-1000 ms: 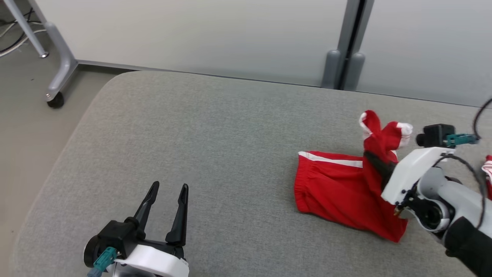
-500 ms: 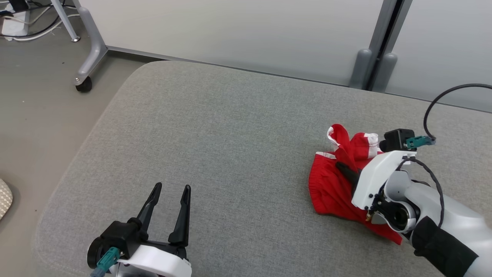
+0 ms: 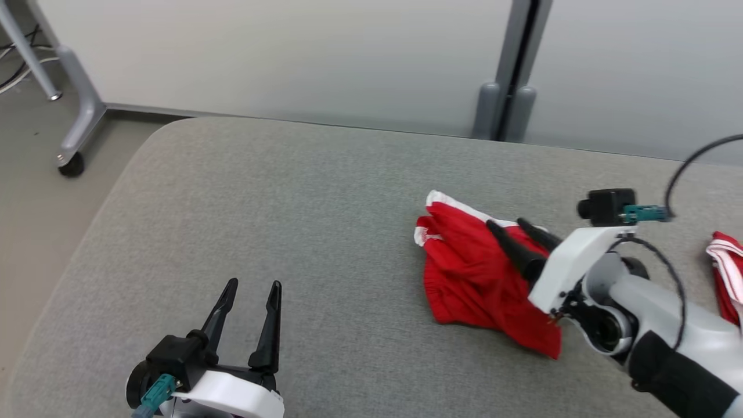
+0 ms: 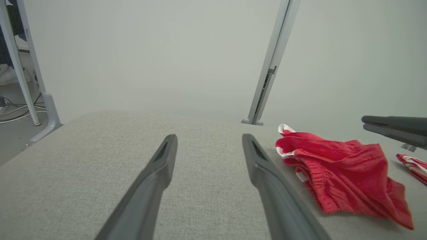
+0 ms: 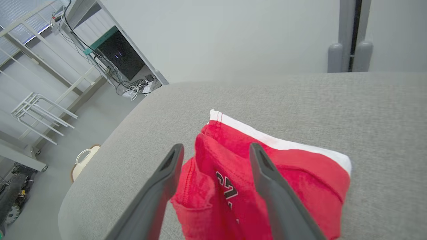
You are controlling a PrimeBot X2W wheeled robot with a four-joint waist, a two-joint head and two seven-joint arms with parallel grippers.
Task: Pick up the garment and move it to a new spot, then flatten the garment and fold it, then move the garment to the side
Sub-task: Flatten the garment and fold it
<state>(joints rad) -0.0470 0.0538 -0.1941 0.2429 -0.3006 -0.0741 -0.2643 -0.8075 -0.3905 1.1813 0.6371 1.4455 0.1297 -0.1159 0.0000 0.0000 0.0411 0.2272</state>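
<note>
Office-style robotics lab: a grey fabric-covered counter (image 3: 278, 220) stands before frosted partition panels (image 3: 290, 52) joined by a grey metal post (image 3: 514, 52). A castered desk leg (image 3: 79, 131) rests on the grey floor (image 3: 35, 220), while loose cables (image 5: 130, 89) trail beside a dark cabinet (image 5: 117, 53) and a white metal rack (image 5: 37, 107).

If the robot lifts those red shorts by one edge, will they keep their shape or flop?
Probably flop: the red shorts lie crumpled in soft folds. They look thin, so likely light. Pushed on the grey fabric surface, they would probably bunch up.
</note>
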